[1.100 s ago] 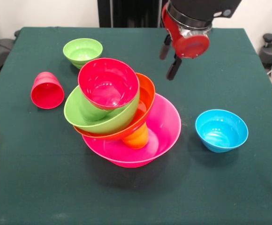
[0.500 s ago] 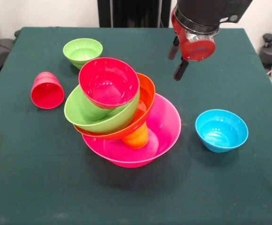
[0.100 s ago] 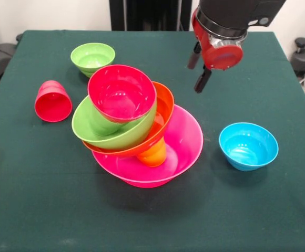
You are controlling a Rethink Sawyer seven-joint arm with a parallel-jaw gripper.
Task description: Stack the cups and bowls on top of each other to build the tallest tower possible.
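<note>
Hand (image 3: 199, 67) empty above table (image 3: 257, 210).

The red-and-black arm hangs from above, its pincer (image 3: 199, 68) empty, 2 dark fingers (image 3: 202, 81) spread apart.
</note>
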